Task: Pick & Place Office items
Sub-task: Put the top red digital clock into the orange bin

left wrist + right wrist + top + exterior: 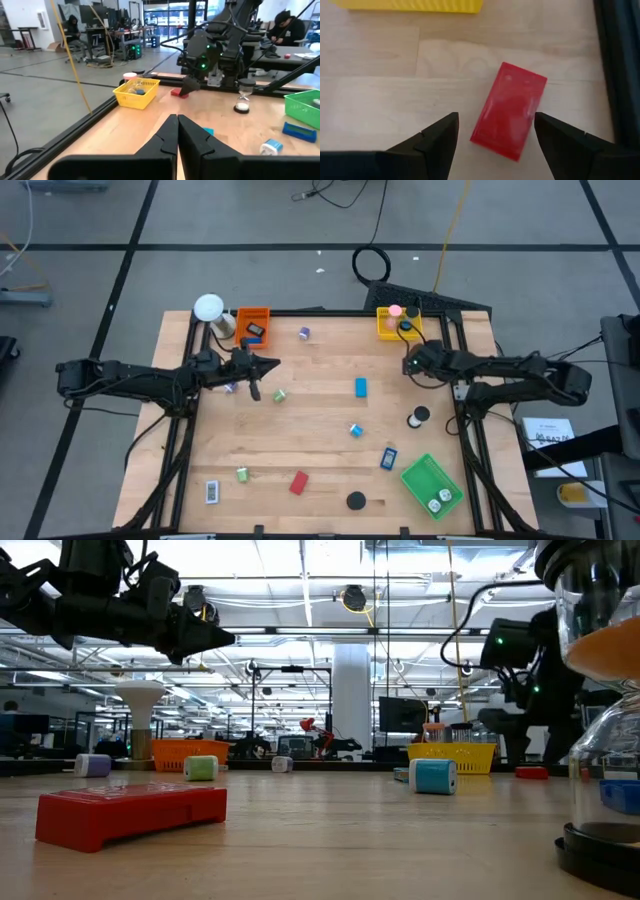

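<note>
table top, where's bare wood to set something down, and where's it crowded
Bare wood lies between the blue block and the red block, also along the left edge above the striped tag. It is crowded near the green tray and by the yellow tray.

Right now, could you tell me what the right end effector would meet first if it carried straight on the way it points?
Most likely the red rectangle: the right end effector is open just above it, fingers either side, beside the yellow tray. Depth is unclear.
</note>
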### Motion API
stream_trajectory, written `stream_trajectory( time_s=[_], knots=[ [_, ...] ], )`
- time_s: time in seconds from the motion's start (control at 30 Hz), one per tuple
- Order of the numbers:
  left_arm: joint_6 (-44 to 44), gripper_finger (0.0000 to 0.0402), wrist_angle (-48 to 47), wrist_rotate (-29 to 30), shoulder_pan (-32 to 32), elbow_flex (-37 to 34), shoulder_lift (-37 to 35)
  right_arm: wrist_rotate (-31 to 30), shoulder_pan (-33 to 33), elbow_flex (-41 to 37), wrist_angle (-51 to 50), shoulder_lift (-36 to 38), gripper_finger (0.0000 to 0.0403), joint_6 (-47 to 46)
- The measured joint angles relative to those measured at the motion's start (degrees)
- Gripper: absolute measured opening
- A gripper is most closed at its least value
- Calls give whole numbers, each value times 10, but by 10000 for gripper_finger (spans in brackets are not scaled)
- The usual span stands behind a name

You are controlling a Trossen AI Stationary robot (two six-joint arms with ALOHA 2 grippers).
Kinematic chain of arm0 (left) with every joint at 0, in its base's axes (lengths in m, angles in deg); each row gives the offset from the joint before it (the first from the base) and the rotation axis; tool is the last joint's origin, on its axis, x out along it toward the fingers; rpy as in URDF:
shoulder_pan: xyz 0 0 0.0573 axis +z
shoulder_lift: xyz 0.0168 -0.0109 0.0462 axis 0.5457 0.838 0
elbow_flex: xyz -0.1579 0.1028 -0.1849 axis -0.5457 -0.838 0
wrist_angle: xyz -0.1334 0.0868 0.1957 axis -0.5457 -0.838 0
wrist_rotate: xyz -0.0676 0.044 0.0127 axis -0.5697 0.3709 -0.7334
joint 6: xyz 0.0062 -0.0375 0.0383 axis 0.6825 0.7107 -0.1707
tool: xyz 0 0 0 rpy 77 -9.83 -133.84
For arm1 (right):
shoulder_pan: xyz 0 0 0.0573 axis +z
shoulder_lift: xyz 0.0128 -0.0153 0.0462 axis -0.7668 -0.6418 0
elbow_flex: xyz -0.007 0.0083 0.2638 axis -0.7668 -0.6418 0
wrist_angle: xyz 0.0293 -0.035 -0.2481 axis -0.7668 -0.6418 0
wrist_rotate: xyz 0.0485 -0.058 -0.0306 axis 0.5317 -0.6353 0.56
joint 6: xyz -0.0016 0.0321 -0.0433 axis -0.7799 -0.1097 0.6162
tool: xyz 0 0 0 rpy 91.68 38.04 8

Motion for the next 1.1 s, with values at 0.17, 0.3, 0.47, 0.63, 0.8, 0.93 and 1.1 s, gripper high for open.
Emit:
stream_trajectory(
  time_s=[0.17, 0.3, 0.47, 0.63, 0.8, 0.93, 1.1],
  knots=[
    [0, 10, 0, 0, 0, 0, 0, 1, -25, -27, 41, 0, 247, 26],
    [-1, 8, 0, 0, 0, 0, 0, -6, -33, -33, 45, 0, 225, 36],
    [0, 7, 1, 0, 0, 0, 0, -15, -33, -35, 45, 0, 178, 49],
    [1, 14, 1, 0, 0, 0, 0, -4, -33, -35, 56, 1, 149, 81],
    [-1, 3, 1, 4, 0, 0, 0, 82, -25, -29, 107, 7, 155, 118],
    [-1, 15, 1, 26, 1, 0, 0, 94, 26, -6, 155, 7, 157, 137],
    [0, 10, 1, 31, 1, 0, 0, 91, 108, 36, 232, -1, 150, 172]
  ],
)
